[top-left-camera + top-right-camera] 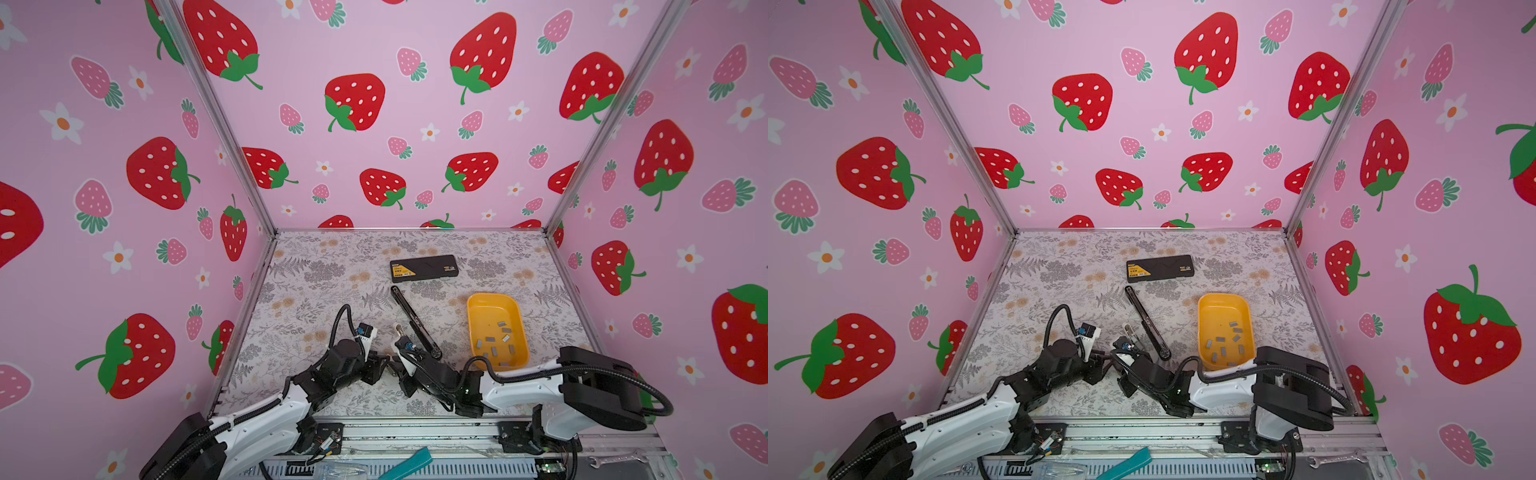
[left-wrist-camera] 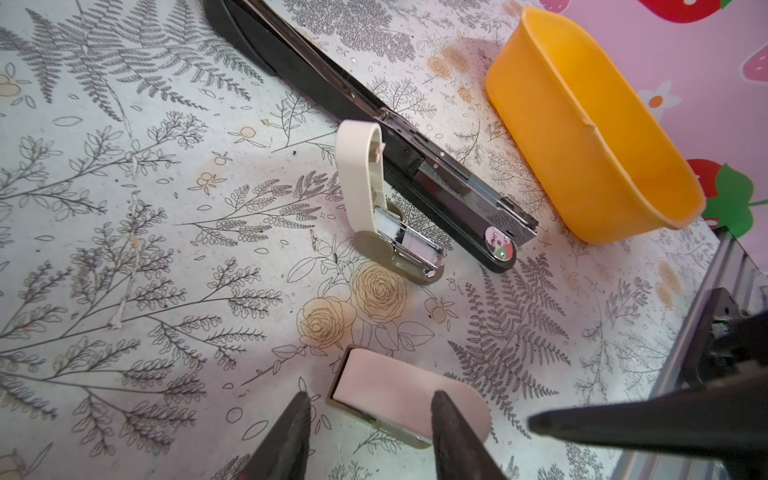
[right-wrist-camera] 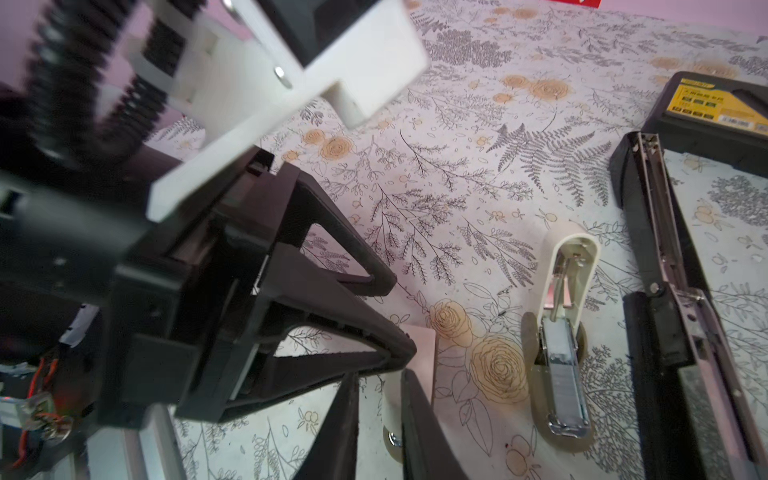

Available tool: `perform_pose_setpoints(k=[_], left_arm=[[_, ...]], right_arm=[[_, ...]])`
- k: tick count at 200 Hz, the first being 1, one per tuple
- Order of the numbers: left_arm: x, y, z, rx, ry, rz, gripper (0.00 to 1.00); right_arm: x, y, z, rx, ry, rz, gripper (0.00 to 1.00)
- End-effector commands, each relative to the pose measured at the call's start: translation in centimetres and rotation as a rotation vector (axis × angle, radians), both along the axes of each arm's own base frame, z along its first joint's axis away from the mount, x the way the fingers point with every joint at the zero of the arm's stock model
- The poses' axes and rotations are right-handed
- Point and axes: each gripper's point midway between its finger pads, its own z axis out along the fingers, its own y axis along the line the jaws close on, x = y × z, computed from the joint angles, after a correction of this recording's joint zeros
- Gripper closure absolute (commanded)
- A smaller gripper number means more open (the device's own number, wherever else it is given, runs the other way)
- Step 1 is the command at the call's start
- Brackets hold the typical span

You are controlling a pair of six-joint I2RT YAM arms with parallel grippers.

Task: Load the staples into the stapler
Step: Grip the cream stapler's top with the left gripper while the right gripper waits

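L gripper (image 2: 372,401): jaws apart at a small closed pink stapler (image 2: 386,395), gap showing on one side, not clamped. R gripper (image 3: 380,386) faces it, fingers narrow round that stapler's other end; can't tell if pinching. Next, a small cream stapler (image 2: 365,178), lid up, just beside the long black stapler (image 1: 415,324), which is opened flat. Black box (image 1: 424,268) behind. Far right, staples (image 1: 491,339) lie loose in a yellow tray (image 1: 492,311).
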Motion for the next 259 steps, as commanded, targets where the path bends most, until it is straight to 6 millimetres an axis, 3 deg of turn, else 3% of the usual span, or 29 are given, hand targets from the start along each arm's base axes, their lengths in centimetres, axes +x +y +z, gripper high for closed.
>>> perform_pose_setpoints(k=[1, 59, 179, 259], left_arm=[[-0.2, 0.3, -0.7, 0.024, 0.018, 0.012, 0.51], [-0.1, 0.3, -1.4, 0.035, 0.023, 0.022, 0.53], [-0.2, -0.2, -2.6, 0.060, 0.038, 0.013, 0.56], [-0.4, -0.7, -3.8, 0.098, 0.042, -0.002, 0.60]], right_arm=[[1.0, 0.0, -1.1, -0.032, 0.019, -0.033, 0.81], [0.6, -0.9, -3.5, -0.077, 0.042, -0.031, 0.82], [-0.2, -1.6, -6.2, -0.104, 0.087, -0.024, 0.80], [-0.8, -3.2, -8.8, -0.138, 0.114, -0.030, 0.78]])
